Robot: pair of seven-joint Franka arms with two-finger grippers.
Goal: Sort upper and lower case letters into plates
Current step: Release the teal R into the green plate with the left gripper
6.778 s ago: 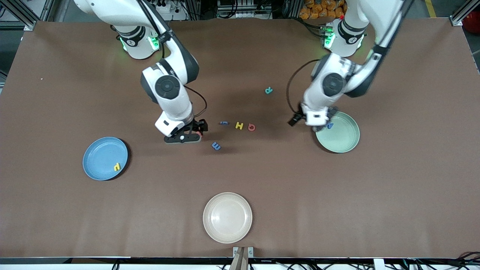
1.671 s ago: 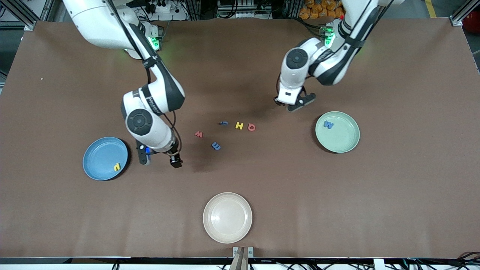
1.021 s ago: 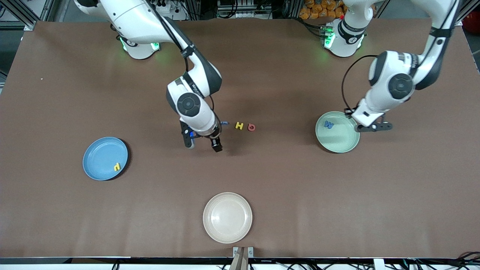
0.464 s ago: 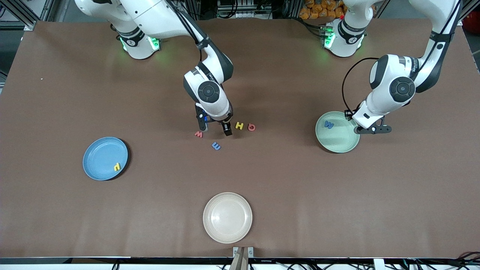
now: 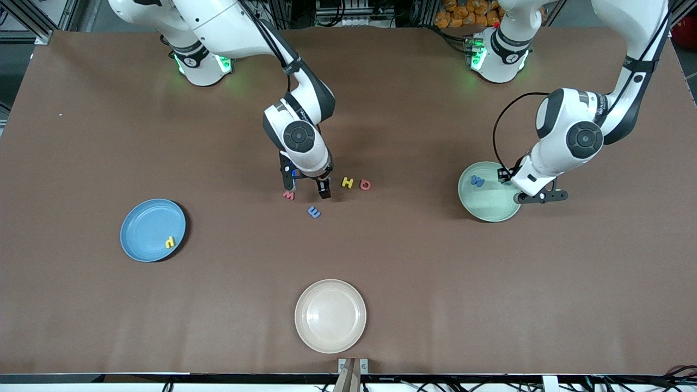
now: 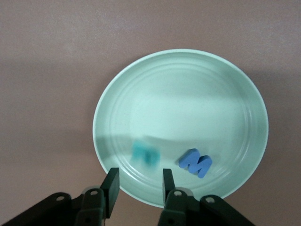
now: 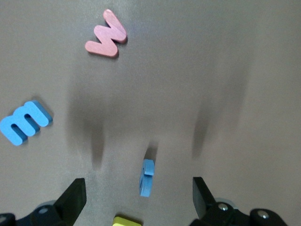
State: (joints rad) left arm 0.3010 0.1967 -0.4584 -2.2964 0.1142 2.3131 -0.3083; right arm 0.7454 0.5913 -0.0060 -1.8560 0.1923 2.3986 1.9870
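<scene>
Presently the right pincer [image 5: 305, 188], spread wide, is lowered over the small blue letter [image 7: 147, 177] on the bench [image 5: 435, 283]; closing on it is called for next. The left pincer [image 6: 138, 188], narrowly open and empty, is held over the mint plate [image 6: 244, 89], where a teal letter [image 6: 144, 153] is seen blurred beside the blue one [image 6: 195, 163].

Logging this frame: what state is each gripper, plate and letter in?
Right gripper: open, over the small blue letter.
Left gripper: open, over the rim of the mint plate.
Teal letter: blurred, at the mint plate.
Blue W: lying in the mint plate.
Blue plate: holds one yellow letter.
Cream plate: holds no letter.
Salmon W, blue m, yellow H, salmon round letter: loose on table.
</scene>
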